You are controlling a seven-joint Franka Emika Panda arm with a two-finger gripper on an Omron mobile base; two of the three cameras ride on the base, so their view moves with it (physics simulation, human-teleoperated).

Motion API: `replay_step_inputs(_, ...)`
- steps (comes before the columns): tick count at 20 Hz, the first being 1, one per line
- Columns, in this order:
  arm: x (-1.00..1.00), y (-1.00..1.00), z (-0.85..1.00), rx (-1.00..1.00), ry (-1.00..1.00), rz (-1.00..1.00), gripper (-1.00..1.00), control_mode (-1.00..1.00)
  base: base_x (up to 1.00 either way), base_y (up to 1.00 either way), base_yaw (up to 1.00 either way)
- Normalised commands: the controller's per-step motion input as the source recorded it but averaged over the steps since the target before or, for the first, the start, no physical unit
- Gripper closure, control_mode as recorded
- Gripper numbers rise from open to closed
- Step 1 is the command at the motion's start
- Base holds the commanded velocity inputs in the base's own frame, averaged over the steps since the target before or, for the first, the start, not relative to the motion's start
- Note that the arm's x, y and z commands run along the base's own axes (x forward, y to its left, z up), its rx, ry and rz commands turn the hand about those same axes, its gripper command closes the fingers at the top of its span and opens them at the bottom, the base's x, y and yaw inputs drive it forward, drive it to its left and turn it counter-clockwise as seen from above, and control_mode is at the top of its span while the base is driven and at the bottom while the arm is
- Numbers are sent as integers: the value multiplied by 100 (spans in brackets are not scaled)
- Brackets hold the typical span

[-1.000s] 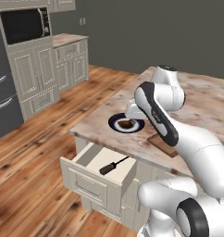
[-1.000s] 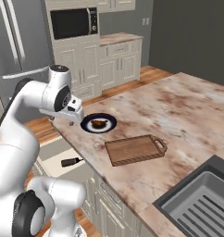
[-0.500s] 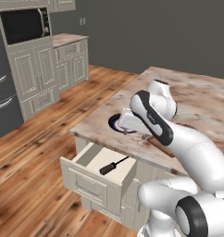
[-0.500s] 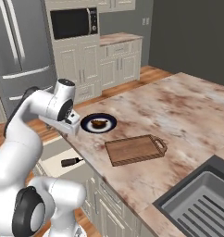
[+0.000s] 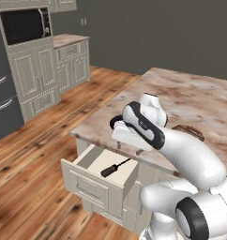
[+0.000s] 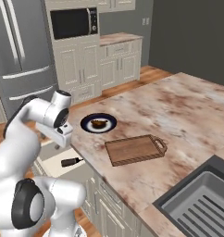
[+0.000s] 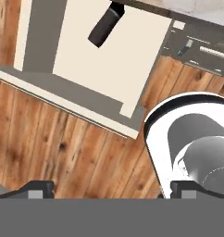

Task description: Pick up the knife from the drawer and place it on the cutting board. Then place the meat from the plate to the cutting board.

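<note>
One knife (image 5: pixel 115 167) lies in the open drawer (image 5: pixel 94 159) beneath the spread hand (image 5: pixel 128 148)

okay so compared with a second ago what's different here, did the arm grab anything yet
The gripper has come down from high in front of the plate toward the open drawer, past the counter edge. It has taken hold of nothing; its jaws stand open and empty. The knife lies in the drawer as before, the meat is on the plate, and the cutting board is bare and unmoved.
</note>
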Motion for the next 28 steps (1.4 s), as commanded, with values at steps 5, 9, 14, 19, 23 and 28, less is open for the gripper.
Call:
replay_step_inputs(5,3,35,-38,0,23,-11,-100,-100,0,0,0)
replay_step_inputs(9,6,22,-38,0,20,-8,-100,-100,0,0,0)
replay_step_inputs(14,12,2,-42,-1,2,-12,-100,-100,0,0,0)
replay_step_inputs(19,18,1,-45,-3,3,-11,-100,-100,0,0,0)
replay_step_inputs(23,15,13,-46,-4,7,-5,-100,-100,0,0,0)
replay_step_inputs(28,17,19,-39,-2,7,-2,-100,-100,0,0,0)
